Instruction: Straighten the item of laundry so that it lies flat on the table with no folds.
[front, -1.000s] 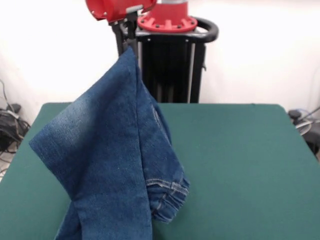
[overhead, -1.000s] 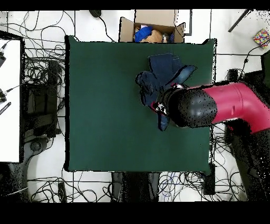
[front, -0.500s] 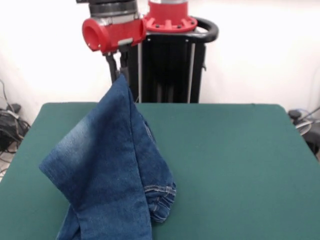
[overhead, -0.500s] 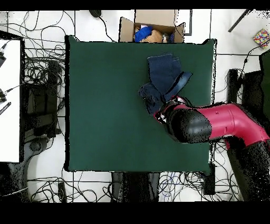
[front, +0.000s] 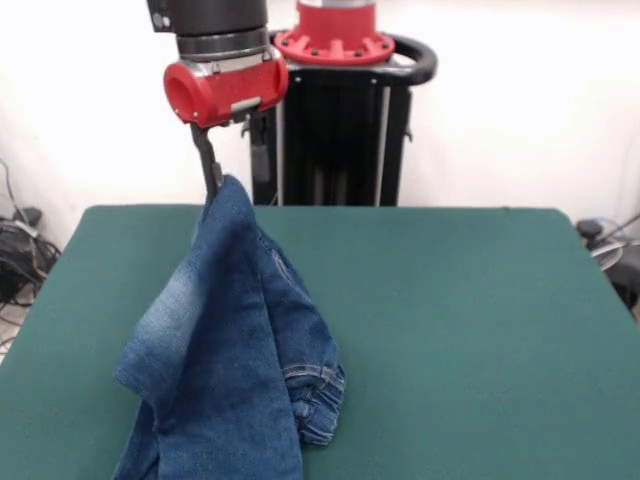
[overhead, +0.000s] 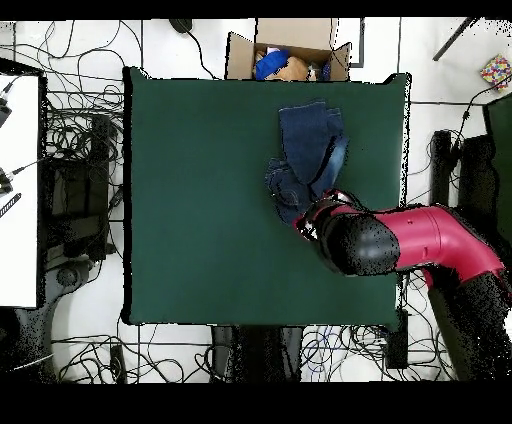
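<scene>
The jeans (front: 225, 350) are on the table with one corner by the gripper (front: 213, 185), whose fingers are open at the top point of the fabric. The gripper hangs under the red and black arm (front: 222, 60), just in front of the black pedestal (front: 340, 120). From that point the denim spreads out over the green table (front: 470, 340). A faded whitish patch shows on the draped panel. Beside it, a bunched, stitched hem rests on the cloth. The lower fabric runs past the picture's bottom edge.
</scene>
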